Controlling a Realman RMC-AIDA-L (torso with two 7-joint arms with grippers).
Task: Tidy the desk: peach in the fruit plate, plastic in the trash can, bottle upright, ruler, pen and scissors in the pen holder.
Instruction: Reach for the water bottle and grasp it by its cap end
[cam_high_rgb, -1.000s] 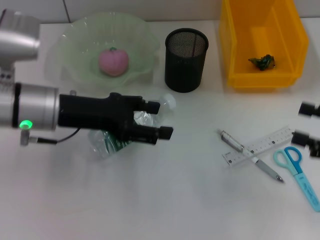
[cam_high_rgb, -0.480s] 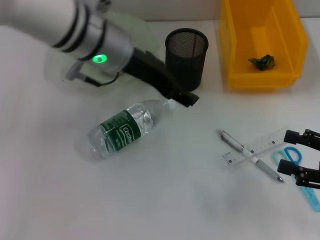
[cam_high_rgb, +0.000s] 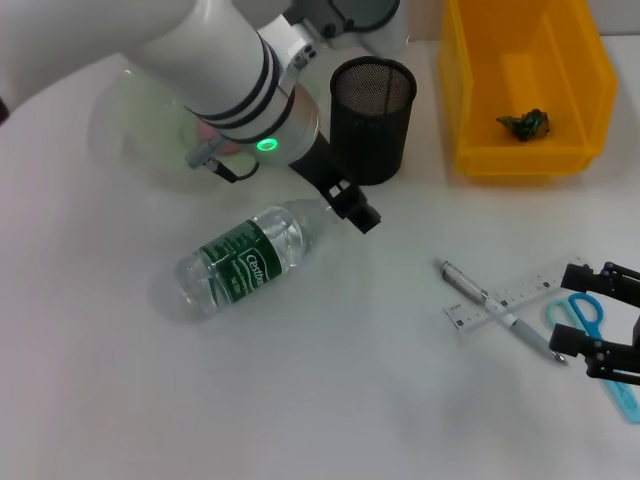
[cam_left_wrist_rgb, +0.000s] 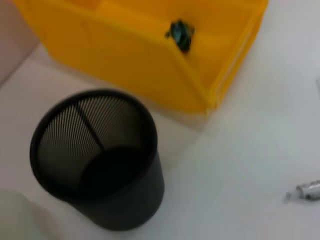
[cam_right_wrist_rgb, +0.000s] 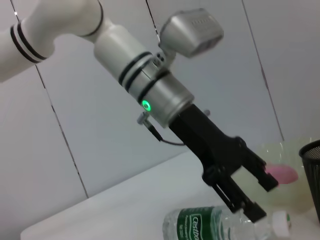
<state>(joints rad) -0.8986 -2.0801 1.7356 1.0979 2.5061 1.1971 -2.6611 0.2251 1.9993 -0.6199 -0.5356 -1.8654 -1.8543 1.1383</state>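
The tabletop (cam_high_rgb: 330, 400) lies bare along its near side and in the wide gap between the bottle (cam_high_rgb: 243, 258) and the pen (cam_high_rgb: 500, 312), so a gripper could pass there freely. The left gripper (cam_high_rgb: 358, 208) hangs over the bottle's cap end, just before the holder (cam_high_rgb: 372, 120), and its arm crosses above the plate (cam_high_rgb: 130, 120), blocking that way in. The holder's mouth stands open, with the bin (cam_high_rgb: 525, 85) close beside it. The right gripper (cam_high_rgb: 590, 320) crowds the ruler (cam_high_rgb: 520, 292) and scissors (cam_high_rgb: 595, 345) at the right edge.
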